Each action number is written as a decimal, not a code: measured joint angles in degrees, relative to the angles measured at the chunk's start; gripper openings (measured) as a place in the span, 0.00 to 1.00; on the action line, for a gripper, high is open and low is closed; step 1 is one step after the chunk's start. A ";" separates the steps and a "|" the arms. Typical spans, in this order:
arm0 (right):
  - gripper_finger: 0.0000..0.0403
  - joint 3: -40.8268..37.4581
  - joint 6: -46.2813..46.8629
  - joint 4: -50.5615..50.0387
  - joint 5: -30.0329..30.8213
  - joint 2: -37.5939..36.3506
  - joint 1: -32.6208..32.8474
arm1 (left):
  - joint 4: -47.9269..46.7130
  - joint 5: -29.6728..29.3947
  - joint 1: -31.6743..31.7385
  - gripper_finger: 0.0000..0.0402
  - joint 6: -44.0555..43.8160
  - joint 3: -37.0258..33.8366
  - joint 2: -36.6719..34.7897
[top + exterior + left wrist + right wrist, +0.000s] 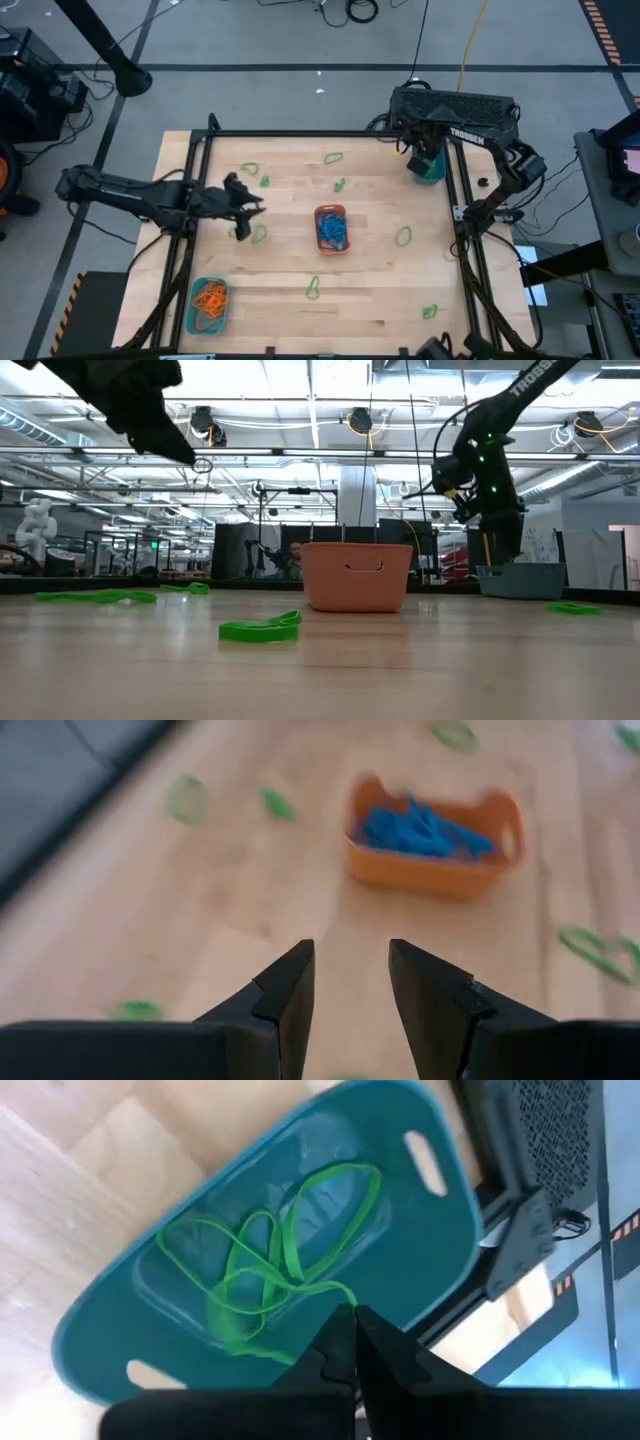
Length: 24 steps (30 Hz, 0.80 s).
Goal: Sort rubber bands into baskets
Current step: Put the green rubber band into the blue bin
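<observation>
Broadly, we have a wooden table [380, 290] carrying three baskets: the orange basket [331, 229] at its centre, filled with blue bands [425, 828]; a teal basket [208, 305] at the near left corner, filled with orange bands [210, 297]; and a second teal basket [290, 1240] at the far right corner, under our right arm. Green bands lie scattered across the bare wood, among them one just beside our left gripper [258, 234], one near the front edge [313, 289] and one right of the centre basket [404, 236].

Our left gripper [350, 982] hangs above the table left of the orange basket, its fingers parted with nothing between them. Our right gripper [355, 1342] sits low over the far teal basket, fingers pressed tightly together; a tangle of green bands [270, 1275] lies in that basket, one strand running up to the fingertips. Whether it is pinched there or only lying against them we cannot tell.

We judge the step in hand to be the left arm's pickup of the nearest green band. To do it well we should come straight down so one finger lands inside the loop and one outside, press lightly to the wood, close fully, then lift slowly, since so thin a loop slips out easily
</observation>
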 joint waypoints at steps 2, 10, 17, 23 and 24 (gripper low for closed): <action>0.00 -1.80 -0.21 1.28 0.00 0.00 0.03 | 0.00 -4.52 -0.79 0.34 -0.25 0.00 -2.53; 0.00 -6.04 -0.50 3.01 -0.08 0.02 0.06 | 0.28 -9.36 -2.42 0.34 -0.59 0.00 -5.05; 0.03 -6.15 0.46 3.37 0.14 0.02 0.06 | 0.39 -9.63 -2.42 0.34 -0.57 -0.02 -3.74; 0.14 -5.54 1.00 3.18 4.46 0.02 0.09 | 0.39 -9.63 -2.42 0.34 -0.41 -0.02 -3.63; 0.16 -5.29 1.35 2.90 5.64 0.02 0.10 | 0.39 -9.63 -2.42 0.34 -0.39 -0.02 -3.66</action>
